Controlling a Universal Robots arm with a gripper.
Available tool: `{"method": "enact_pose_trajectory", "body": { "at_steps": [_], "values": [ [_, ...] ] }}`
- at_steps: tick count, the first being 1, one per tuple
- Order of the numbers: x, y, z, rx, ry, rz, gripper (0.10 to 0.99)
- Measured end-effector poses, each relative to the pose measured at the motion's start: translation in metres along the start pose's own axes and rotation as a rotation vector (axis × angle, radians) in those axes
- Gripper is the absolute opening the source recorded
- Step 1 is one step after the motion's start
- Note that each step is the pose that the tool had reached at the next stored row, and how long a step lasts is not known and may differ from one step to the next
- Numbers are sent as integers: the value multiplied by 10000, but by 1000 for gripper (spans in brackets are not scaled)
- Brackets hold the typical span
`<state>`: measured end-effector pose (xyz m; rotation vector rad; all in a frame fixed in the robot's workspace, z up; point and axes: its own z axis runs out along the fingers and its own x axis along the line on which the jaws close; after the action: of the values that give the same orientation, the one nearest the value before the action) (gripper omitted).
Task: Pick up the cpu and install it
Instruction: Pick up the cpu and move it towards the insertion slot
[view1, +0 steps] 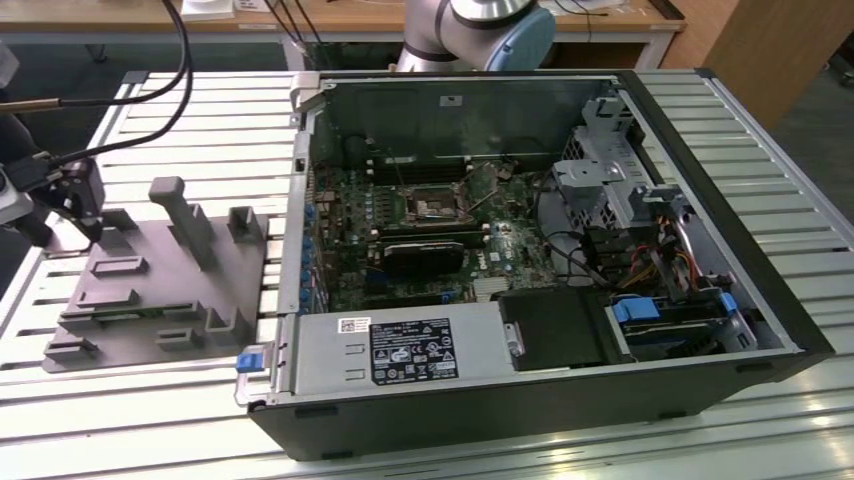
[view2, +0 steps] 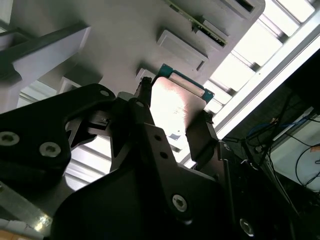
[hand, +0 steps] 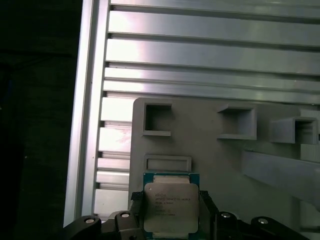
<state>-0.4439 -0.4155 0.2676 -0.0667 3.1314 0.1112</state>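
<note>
The pick-up looks done, and the install has not begun. At the exterior view's left lies the moulded grey plastic tray (view1: 147, 290) with its upright holders, on the slatted aluminium table (view1: 120, 415). Over that tray, in both wrist views, the black two-fingered gripper (hand: 172, 201) is clamped on the small flat square cpu (hand: 171, 205), which has a shiny silver-grey metal lid and a green rim. Its fingers (hand: 137, 212) press against two opposite edges. The cpu is therefore at the tray, well apart from where it belongs.

Toward the middle of the exterior view stands the open black computer case (view1: 534, 405). In the upper middle of its green motherboard (view1: 354, 215), the black-framed square socket (view1: 434, 207) appears to hold no chip.

The cpu is clear of the tray's surface. The cpu's near edge is cut off in the first wrist view, and glare washes out its lid in the second wrist view. The socket's latch is too small to tell whether it is open.
</note>
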Motion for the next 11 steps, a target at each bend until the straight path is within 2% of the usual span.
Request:
{"method": "enact_pose_trajectory", "body": {
  "at_steps": [11],
  "values": [
    [-1, 6, -70, -1, -1, 0, 529]
  ]
}}
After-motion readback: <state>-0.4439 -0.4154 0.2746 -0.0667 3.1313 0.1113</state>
